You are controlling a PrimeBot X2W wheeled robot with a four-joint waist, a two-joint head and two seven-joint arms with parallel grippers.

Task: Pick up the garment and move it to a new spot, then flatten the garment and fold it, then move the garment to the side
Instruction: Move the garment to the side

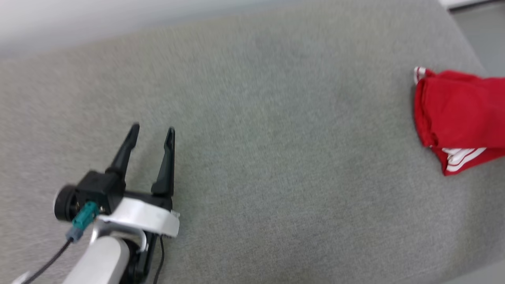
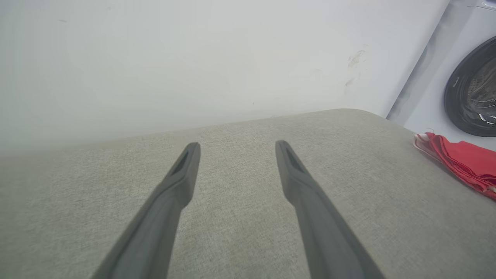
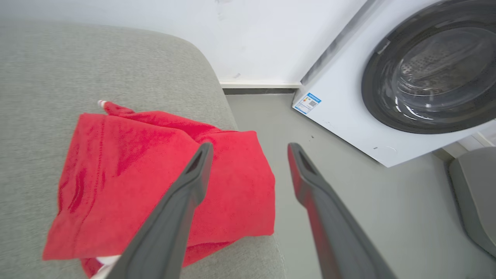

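Left gripper [image 1: 153,132] sits near left over the grey cushion [image 1: 276,157], fingers spread wide, nothing in them. Right gripper [image 3: 250,149] is spread wide too, empty, hanging over the folded garment [image 3: 155,182] at the cushion's right edge; washing machine [image 3: 387,97] further off right

Home laundry corner: washing machine [image 3: 391,89], sofa [image 1: 252,157].

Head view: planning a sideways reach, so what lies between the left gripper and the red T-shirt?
Only bare grey woven cushion surface, seen in the head view, separates the open left gripper from the bright red fabric T-shirt with white striped trim.
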